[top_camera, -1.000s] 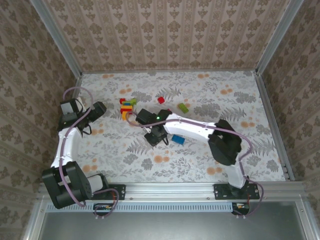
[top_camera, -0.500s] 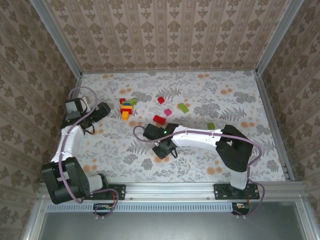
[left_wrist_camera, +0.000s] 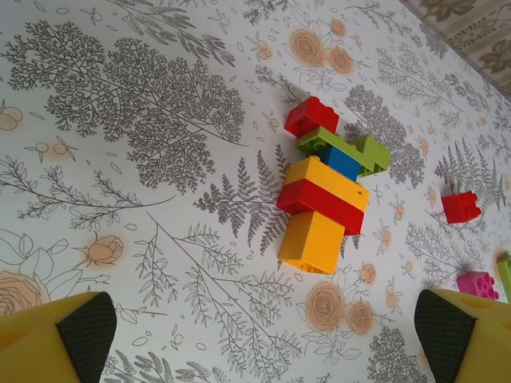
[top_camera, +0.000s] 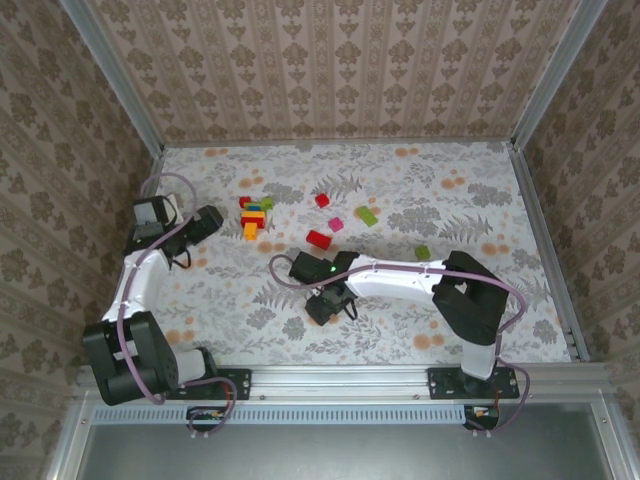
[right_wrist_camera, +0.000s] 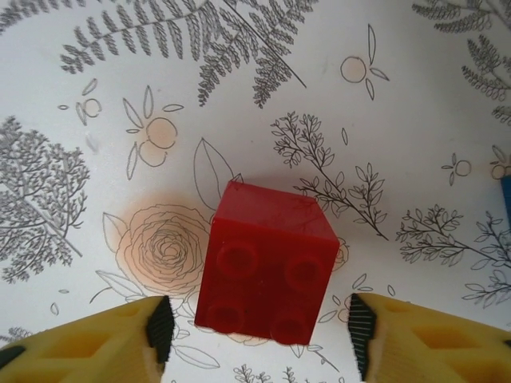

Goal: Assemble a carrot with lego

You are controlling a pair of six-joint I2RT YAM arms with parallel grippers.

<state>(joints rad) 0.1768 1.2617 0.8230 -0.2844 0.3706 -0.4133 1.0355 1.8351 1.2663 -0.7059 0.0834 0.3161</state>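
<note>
1. Since a second earlier, the right gripper [top_camera: 318, 306] had swung nearer across the floral table [top_camera: 480, 190], away from the middle, and its jaws had gone from closed to parted. The arm's move uncovered bricks it had been hiding.
2. Nearest of all, in the right wrist view, the right gripper's yellow fingers [right_wrist_camera: 96, 343] stood apart on either side of a red cube brick [right_wrist_camera: 267, 271]. A slim gap showed on each side, so neither pad touched it. The brick lay on the table with four round marks facing the camera. A sliver of a blue brick [right_wrist_camera: 506, 203] showed at that view's right edge.
3. Farther off and to the right, a small green brick [top_camera: 422, 253] lay beside the right arm.
4. A longer red brick [top_camera: 319, 239] lay just beyond the right wrist, with a magenta brick [top_camera: 336, 224] a little farther and right of it.
5. On the left, the left gripper [top_camera: 205, 222] hovered with its jaws spread wide and nothing between them.
6. Right of it, the lego stack [top_camera: 253, 215] lay flat, with orange, red, orange, blue, green and red pieces joined in a row.
7. A second green brick [top_camera: 367, 215] lay right of the magenta one.
8. Farthest, a small red brick [top_camera: 322, 200] sat alone.
</note>
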